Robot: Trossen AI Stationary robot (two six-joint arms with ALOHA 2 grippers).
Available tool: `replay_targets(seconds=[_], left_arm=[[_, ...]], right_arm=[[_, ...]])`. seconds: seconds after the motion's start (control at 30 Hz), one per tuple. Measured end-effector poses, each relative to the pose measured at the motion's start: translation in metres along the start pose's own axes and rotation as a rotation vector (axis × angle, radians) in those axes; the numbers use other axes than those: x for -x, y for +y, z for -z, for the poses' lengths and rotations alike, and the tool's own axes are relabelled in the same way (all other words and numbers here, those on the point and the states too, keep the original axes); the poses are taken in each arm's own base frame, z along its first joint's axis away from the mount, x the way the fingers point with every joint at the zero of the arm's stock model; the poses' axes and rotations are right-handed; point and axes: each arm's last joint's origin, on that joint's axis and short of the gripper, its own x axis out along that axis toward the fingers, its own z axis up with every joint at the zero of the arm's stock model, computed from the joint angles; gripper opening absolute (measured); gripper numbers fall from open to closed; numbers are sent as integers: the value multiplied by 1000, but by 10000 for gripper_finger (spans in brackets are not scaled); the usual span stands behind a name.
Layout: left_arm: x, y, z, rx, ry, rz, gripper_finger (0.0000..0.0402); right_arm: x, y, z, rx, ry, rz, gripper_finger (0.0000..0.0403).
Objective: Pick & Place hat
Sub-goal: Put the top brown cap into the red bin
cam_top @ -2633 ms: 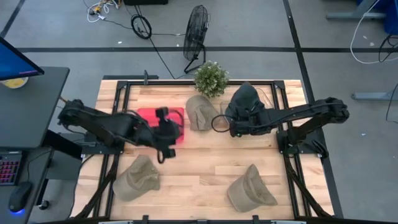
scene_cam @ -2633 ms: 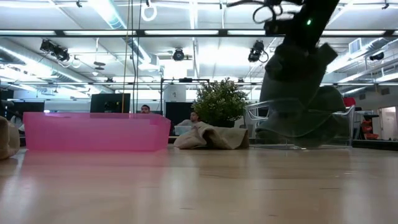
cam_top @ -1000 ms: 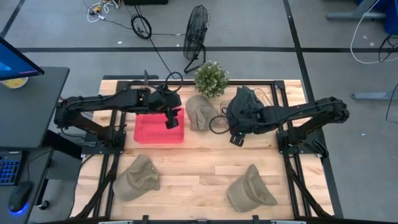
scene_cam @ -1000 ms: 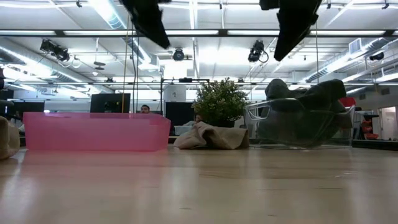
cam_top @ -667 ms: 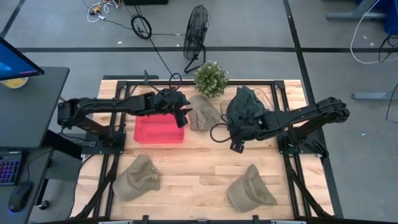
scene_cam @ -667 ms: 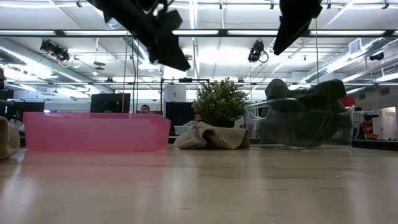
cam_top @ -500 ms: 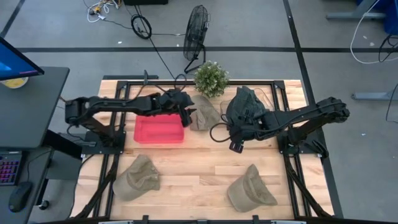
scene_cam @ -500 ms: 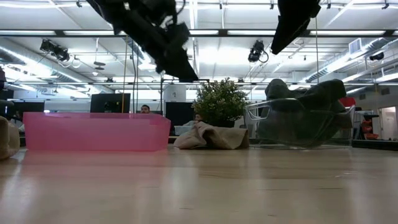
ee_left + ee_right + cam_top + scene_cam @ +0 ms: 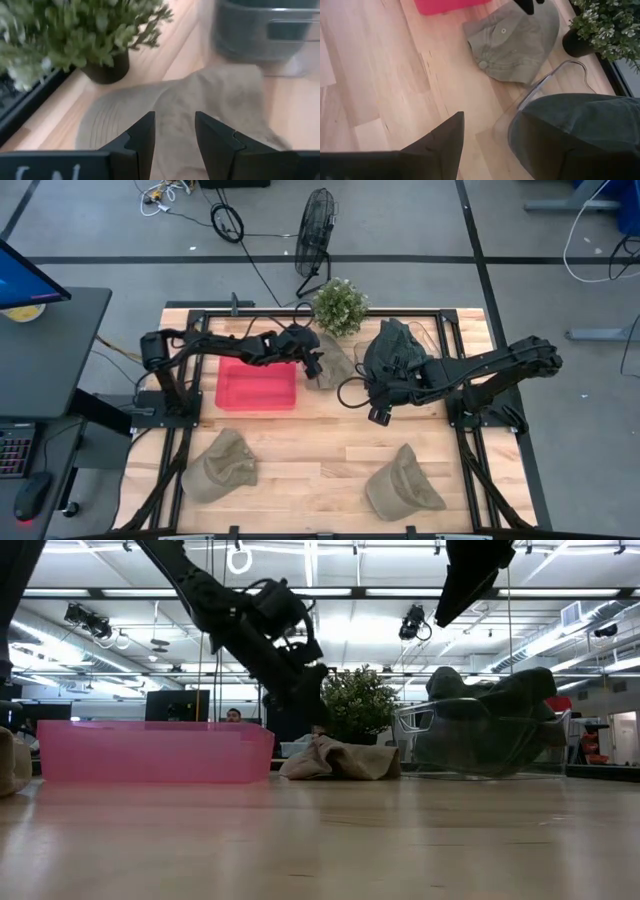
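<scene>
A khaki hat point(image 9: 330, 363) lies flat on the wooden table at the far middle, between the pink bin point(image 9: 257, 387) and a clear bin point(image 9: 480, 745) that holds a dark hat point(image 9: 393, 343). My left gripper point(image 9: 175, 142) hangs open just above the khaki hat point(image 9: 210, 100), its fingers pointing down at the hat without touching it; the low view shows the left gripper point(image 9: 303, 690) clear of the khaki hat point(image 9: 340, 760). My right gripper point(image 9: 376, 414) stands open and high over bare table, near the clear bin, with nothing in it.
A potted plant point(image 9: 340, 304) stands at the far edge behind the khaki hat. Two more khaki hats lie near the front edge, one at the left point(image 9: 220, 466) and one at the right point(image 9: 402, 482). Bare wood lies between them.
My left gripper has swung from above the pink bin toward the table's right and come down, so that it now hangs over the khaki hat, still open. The dark hat has gone from my right gripper into the clear bin; the khaki hats and bins have not moved.
</scene>
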Motion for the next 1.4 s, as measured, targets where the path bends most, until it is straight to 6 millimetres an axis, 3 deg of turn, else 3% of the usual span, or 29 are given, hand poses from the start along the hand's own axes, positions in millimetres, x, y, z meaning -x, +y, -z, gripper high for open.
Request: replay_targets(seconds=[0.53, 0.63, 0.77, 0.9, 1.03, 1.13, 1.4], left_arm=[[-31, -8, 31, 10, 102, 0, 139], [-34, -8, 34, 7, 112, -3, 111], [-34, -8, 34, 8, 111, -5, 27], [-29, -8, 27, 10, 97, 2, 9], [-9, -11, 10, -2, 71, 19, 5], [18, -13, -5, -10, 60, 30, 5], [116, -18, -37, -83, -10, 83, 3]], right_arm=[[0, 0, 0, -1, -3, -1, 197], [0, 0, 0, -1, -4, -1, 197], [0, 0, 0, -2, -4, -1, 197], [0, 0, 0, -2, -4, -2, 197], [0, 0, 0, -2, -4, -2, 197], [0, 0, -1, -3, -5, -2, 197], [0, 0, -1, -4, -8, -3, 197]])
